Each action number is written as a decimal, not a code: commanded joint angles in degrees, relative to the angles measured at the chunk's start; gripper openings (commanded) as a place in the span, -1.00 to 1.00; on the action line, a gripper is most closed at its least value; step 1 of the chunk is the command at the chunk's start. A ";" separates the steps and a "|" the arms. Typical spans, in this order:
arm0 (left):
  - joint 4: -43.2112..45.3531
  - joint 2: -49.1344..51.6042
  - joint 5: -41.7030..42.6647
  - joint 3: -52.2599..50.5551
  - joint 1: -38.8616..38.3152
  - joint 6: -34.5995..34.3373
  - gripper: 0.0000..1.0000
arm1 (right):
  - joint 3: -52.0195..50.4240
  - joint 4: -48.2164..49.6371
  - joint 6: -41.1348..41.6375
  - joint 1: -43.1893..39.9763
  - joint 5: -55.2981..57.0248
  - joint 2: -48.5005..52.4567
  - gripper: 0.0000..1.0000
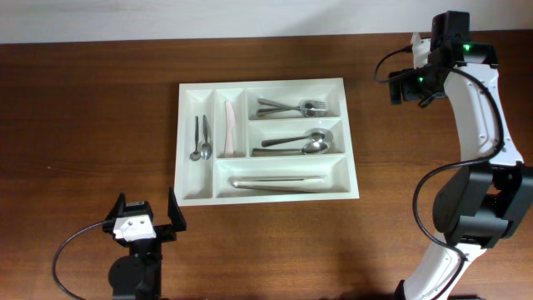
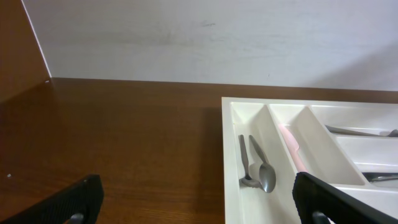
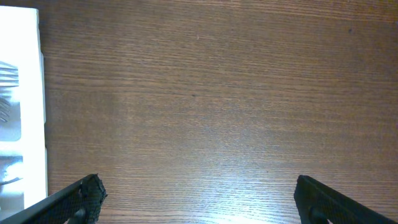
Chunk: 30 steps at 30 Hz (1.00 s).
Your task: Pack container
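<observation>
Left tool (image 1: 146,202) near container (image 1: 258,82); forks (image 1: 291,107), spoons (image 1: 312,142) inside.

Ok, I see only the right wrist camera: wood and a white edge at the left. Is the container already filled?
Observer: All five compartments of the container hold cutlery; forks lie in the top right one.
Operator: Where is the left gripper?
Observer: The left gripper is open and empty, below the container's lower left corner in the overhead view.
Operator: And the narrowest compartments?
Observer: Two small spoons in the leftmost, a pale pink piece beside it.
</observation>
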 commanded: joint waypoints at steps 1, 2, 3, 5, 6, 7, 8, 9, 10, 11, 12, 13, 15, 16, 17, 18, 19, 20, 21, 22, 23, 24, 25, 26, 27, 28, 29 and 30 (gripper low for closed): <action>0.20 -0.50 0.63 -0.48 -0.33 1.07 0.99 | 0.17 0.02 -0.44 0.22 0.07 -1.16 0.98; 0.22 -0.50 0.63 -0.48 -0.33 1.07 0.99 | 0.17 0.04 -0.44 0.22 0.07 -1.16 0.97; 0.20 -0.50 0.63 -0.48 -0.33 1.07 0.99 | 0.17 0.04 -0.44 0.22 0.07 -1.16 0.98; 0.20 -0.50 0.63 -0.48 -0.33 1.07 0.99 | 0.17 0.04 -0.44 0.22 0.07 -1.16 0.97; 0.22 -0.50 0.63 -0.48 -0.33 1.07 0.98 | 0.17 0.04 -0.44 0.22 0.07 -1.16 0.97; 0.22 -0.50 0.63 -0.48 -0.33 1.07 0.99 | 0.17 0.04 -0.44 0.22 0.07 -1.16 0.98; 0.22 -0.50 0.63 -0.48 -0.33 1.07 0.98 | 0.17 0.04 -0.44 0.22 0.07 -1.16 0.98; 0.22 -0.50 0.63 -0.48 -0.33 1.07 0.99 | 0.17 0.04 -0.44 0.22 0.07 -1.16 0.97; 0.22 -0.50 0.63 -0.48 -0.33 1.07 0.99 | 0.17 0.04 -0.44 0.22 0.07 -1.16 0.97; 0.22 -0.50 0.63 -0.48 -0.33 1.07 0.99 | 0.17 0.02 -0.44 0.22 0.07 -1.16 0.98; 0.22 -0.50 0.63 -0.48 -0.33 1.07 0.99 | 0.17 0.02 -0.44 0.22 0.07 -1.16 0.98; 0.22 -0.50 0.63 -0.48 -0.33 1.07 0.99 | 0.17 0.04 -0.44 0.22 0.07 -1.16 0.97; 0.20 -0.50 0.63 -0.48 -0.33 1.07 0.99 | 0.17 0.02 -0.44 0.22 0.07 -1.11 0.97; 0.22 -0.50 0.63 -0.48 -0.33 1.07 0.99 | 0.17 0.04 -0.44 0.24 0.04 -1.14 0.97; 0.20 -0.50 0.63 -0.48 -0.33 1.07 0.99 | 0.17 0.00 -0.44 0.33 0.04 -1.57 0.98; 0.22 -0.50 0.63 -0.48 -0.33 1.07 0.99 | 0.17 0.02 -0.44 0.35 0.07 -2.14 0.98; 0.22 -0.50 0.63 -0.48 -0.33 1.07 0.99 | 0.17 0.02 -0.44 0.50 0.07 -3.69 0.97; 0.22 -0.50 0.63 -0.48 -0.33 1.07 0.99 | 0.17 0.02 -0.44 0.63 0.07 -5.07 0.97; 0.20 -0.50 0.63 -0.48 -0.33 1.07 0.99 | 0.17 0.02 -0.44 0.76 0.07 -7.10 0.97; 0.22 -0.50 0.63 -0.48 -0.33 1.07 0.99 | 0.17 0.02 -0.44 0.98 0.07 -9.16 0.98; 0.22 -0.50 0.63 -0.48 -0.33 1.07 0.98 | 0.17 0.04 -0.44 1.09 0.07 -11.39 0.97; 0.22 -0.50 0.63 -0.48 -0.33 1.07 0.99 | 0.17 0.04 -0.44 1.09 0.07 -13.46 0.98; 0.22 -0.50 0.63 -0.48 -0.33 1.07 0.99 | 0.15 0.04 -0.44 1.09 0.07 -15.02 0.98; 0.22 -0.50 0.63 -0.48 -0.33 1.07 0.99 | 0.11 0.02 -0.44 1.09 0.07 -16.52 0.98; 0.22 -0.50 0.63 -0.48 -0.33 1.07 0.99 | 0.02 0.02 -0.44 1.09 0.07 -18.21 0.98; 0.22 -0.50 0.63 -0.48 -0.33 1.07 0.99 | -0.17 0.04 -0.44 1.09 0.07 -20.20 0.98; 0.22 -0.50 0.63 -0.48 -0.33 1.07 0.99 | -0.44 0.02 -0.44 1.09 0.07 -21.79 0.99; 0.22 -0.50 0.63 -0.48 -0.33 1.07 0.99 | -1.01 0.04 -0.44 1.09 0.07 -23.63 0.98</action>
